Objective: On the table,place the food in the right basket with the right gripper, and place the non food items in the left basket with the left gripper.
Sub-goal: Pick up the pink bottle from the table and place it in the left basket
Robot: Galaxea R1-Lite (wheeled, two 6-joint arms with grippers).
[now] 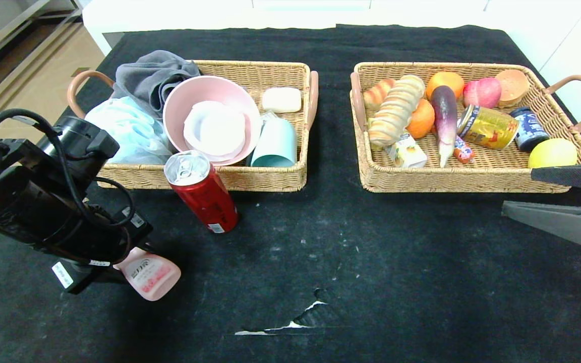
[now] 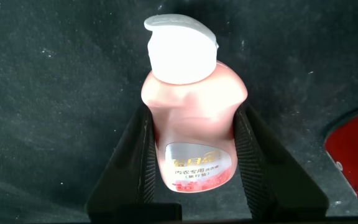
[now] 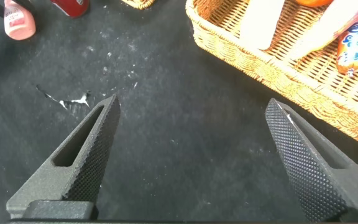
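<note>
A pink detergent bottle [image 1: 150, 275] with a white cap lies on the black cloth at the front left. My left gripper [image 1: 131, 262] is down over it; in the left wrist view the bottle [image 2: 191, 124] sits between both fingers, which press its sides, with my left gripper [image 2: 192, 115] shut on it. A red can [image 1: 202, 194] stands upright just in front of the left basket [image 1: 250, 179]. My right gripper [image 1: 520, 190] is open and empty, hovering in front of the right basket [image 1: 452, 184]; the right wrist view shows the gripper [image 3: 192, 102] over bare cloth.
The left basket holds a grey cloth, a pink bowl, soap and a teal cup. The right basket holds bread, fruit, an eggplant, cans and a lemon. A tear in the cloth [image 1: 295, 322] shows white at front centre.
</note>
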